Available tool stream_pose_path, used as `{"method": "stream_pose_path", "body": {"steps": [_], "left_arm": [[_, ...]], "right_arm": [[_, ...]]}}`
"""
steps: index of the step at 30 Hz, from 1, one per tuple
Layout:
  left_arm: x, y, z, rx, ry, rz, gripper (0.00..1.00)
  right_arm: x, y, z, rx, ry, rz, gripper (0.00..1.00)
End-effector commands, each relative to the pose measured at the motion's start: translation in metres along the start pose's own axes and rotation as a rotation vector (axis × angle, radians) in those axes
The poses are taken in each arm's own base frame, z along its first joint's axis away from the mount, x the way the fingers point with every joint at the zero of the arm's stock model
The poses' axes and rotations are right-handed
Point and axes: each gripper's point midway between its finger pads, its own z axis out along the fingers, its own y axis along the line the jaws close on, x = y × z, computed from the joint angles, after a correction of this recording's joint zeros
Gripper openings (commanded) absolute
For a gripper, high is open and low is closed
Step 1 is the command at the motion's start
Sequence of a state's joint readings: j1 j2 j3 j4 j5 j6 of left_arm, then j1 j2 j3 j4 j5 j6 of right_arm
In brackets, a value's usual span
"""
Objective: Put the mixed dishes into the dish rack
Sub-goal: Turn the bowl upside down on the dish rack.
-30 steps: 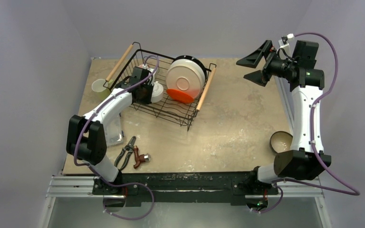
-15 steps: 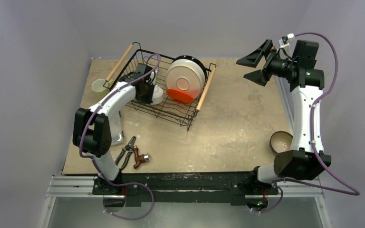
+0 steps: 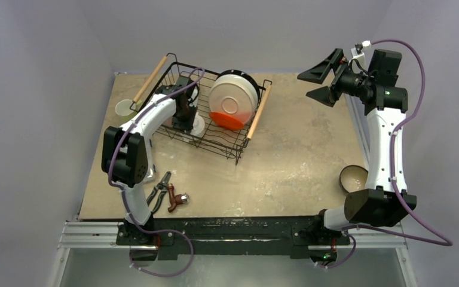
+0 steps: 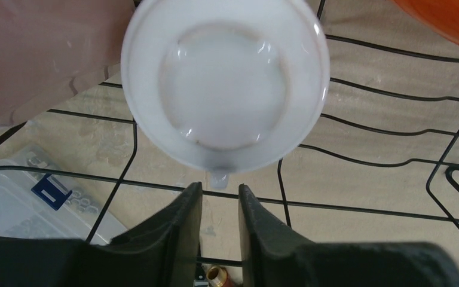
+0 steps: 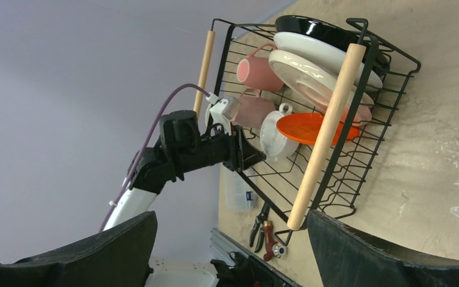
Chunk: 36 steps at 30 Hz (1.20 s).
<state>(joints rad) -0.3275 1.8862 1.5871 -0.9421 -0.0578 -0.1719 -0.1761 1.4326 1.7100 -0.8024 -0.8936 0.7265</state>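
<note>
Since a second ago the left arm's elbow has been swung in toward the dish rack (image 3: 224, 145), and the wrist now stands steeper over the white mug (image 3: 198, 125).

Top view: the left gripper (image 3: 188, 121) is seen inside the rack's left half, just beside the white mug; its jaws cannot be judged from here. The cream plate (image 3: 233, 95) and red plate (image 3: 229, 121) are stood on edge in the right half. The yellow-green mug (image 3: 124, 108) is on the table (image 3: 299, 149) just outside the rack's left side; the small bowl (image 3: 351, 177) lies by the right arm. Pliers (image 3: 159, 191) and a red-handled tool (image 3: 178, 200) lie near the front edge. The right gripper (image 3: 318, 79) is held high, well apart from the rack, jaws spread wide and empty.

Left wrist view: the fingers (image 4: 182, 233) are parted by a narrow gap, nothing between them. The white mug is seen end-on on the wires, just beyond the tips. A pink mug (image 4: 30, 54) borders it; a clear plastic box (image 4: 18, 203) shows beneath the wires.

Right wrist view: the white mug is flanked by the pink mug and the red plate; a second pink mug (image 5: 252, 69) lies further back.
</note>
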Motion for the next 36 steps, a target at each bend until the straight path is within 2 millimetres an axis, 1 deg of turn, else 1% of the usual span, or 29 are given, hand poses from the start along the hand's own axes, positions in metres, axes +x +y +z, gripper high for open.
{"method": "stream_pose_path", "body": {"steps": [1, 6, 8, 12, 14, 16, 19, 21, 23, 25, 26, 28, 29, 34, 36], "left_arm": [[0.001, 0.001, -0.013, 0.006, 0.018, -0.018, 0.31], [0.002, 0.004, -0.023, -0.003, 0.008, -0.023, 0.41], [-0.002, 0.004, -0.033, 0.001, -0.016, -0.027, 0.44], [-0.018, 0.005, -0.061, 0.009, -0.096, -0.048, 0.48], [-0.027, 0.01, -0.073, 0.004, -0.139, -0.086, 0.51], [-0.037, 0.018, -0.085, 0.002, -0.191, -0.144, 0.52], [-0.049, 0.035, -0.093, -0.021, -0.247, -0.23, 0.54], [-0.055, 0.046, -0.093, -0.036, -0.265, -0.273, 0.55], [-0.059, 0.056, -0.09, -0.067, -0.274, -0.3, 0.61], [-0.062, 0.067, -0.085, -0.09, -0.276, -0.321, 0.62], [-0.063, 0.072, -0.082, -0.1, -0.276, -0.336, 0.68], [-0.067, 0.08, -0.075, -0.101, -0.269, -0.363, 0.88], [-0.068, 0.083, -0.071, -0.097, -0.264, -0.371, 0.92], [-0.085, 0.085, -0.049, -0.073, -0.269, -0.352, 0.93], [-0.088, 0.086, -0.041, -0.079, -0.263, -0.342, 0.87]], "right_arm": [[-0.002, 0.014, -0.006, -0.052, -0.008, -0.041, 0.99], [-0.003, 0.014, -0.003, -0.059, 0.003, -0.044, 0.99], [-0.005, 0.014, -0.003, -0.059, 0.003, -0.049, 0.99], [-0.005, 0.012, -0.002, -0.048, 0.002, -0.057, 0.99], [-0.006, 0.011, -0.002, -0.046, 0.003, -0.057, 0.99], [-0.006, 0.012, -0.002, -0.046, 0.0, -0.059, 0.99], [-0.006, 0.011, -0.002, -0.044, 0.0, -0.057, 0.99], [-0.005, 0.01, -0.002, -0.043, 0.001, -0.056, 0.99], [-0.005, 0.011, -0.002, -0.043, 0.001, -0.055, 0.99], [-0.006, 0.012, -0.002, -0.045, -0.001, -0.055, 0.99], [-0.006, 0.012, -0.002, -0.045, -0.001, -0.054, 0.99], [-0.006, 0.012, -0.002, -0.044, -0.002, -0.049, 0.99], [-0.007, 0.012, -0.002, -0.043, -0.005, -0.048, 0.99], [-0.006, 0.011, -0.002, -0.038, -0.004, -0.038, 0.99], [-0.007, 0.011, -0.002, -0.037, -0.006, -0.037, 0.99]]}}
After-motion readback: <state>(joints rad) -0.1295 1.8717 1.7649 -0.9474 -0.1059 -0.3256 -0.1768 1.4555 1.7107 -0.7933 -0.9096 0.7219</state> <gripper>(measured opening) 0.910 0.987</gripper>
